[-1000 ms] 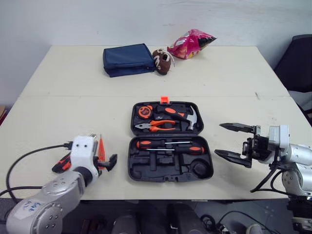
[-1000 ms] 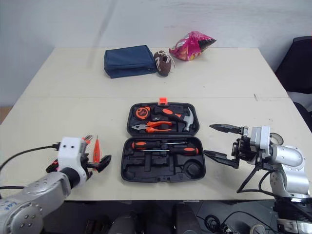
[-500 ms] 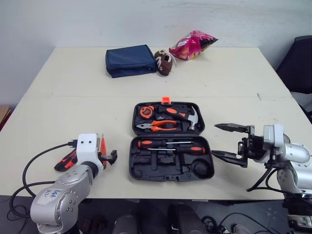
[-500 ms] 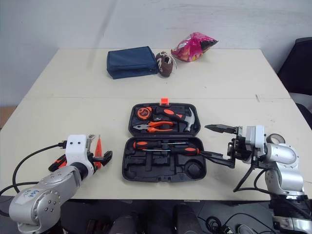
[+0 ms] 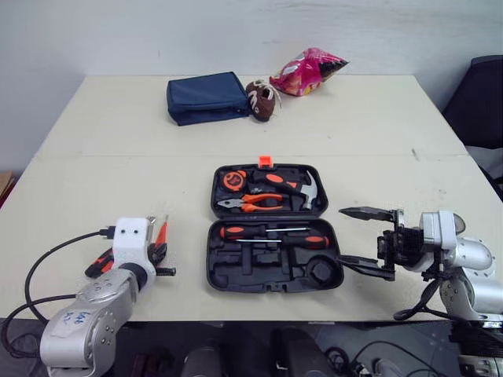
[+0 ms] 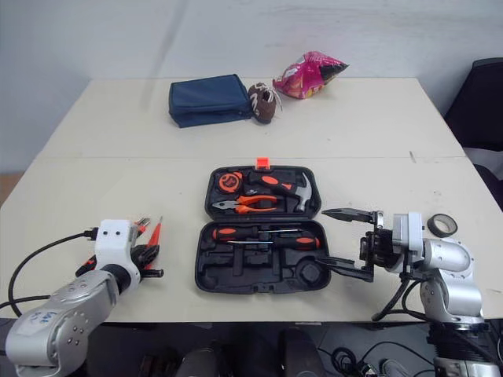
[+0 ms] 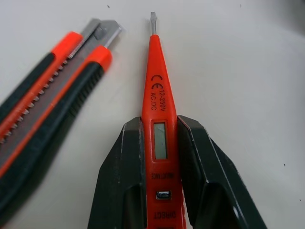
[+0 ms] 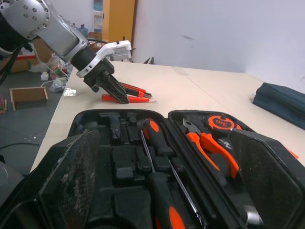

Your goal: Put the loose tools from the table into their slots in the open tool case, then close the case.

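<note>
The left claw [image 7: 159, 125] has just closed and now pinches the orange voltage tester [image 7: 155, 86] between both fingers. The tester lies on the table [image 5: 94, 181], left of the open tool case [image 5: 236, 271] and beside the utility knife [image 7: 52, 90]. The right claw [image 5: 343, 235], spread wide, has edged up to the case's right side. The tester looks ready to lift toward a free slot.

A pale table [image 5: 94, 181] stands before a white wall [image 5: 196, 31] (black chair [image 5: 481, 102] at right).
</note>
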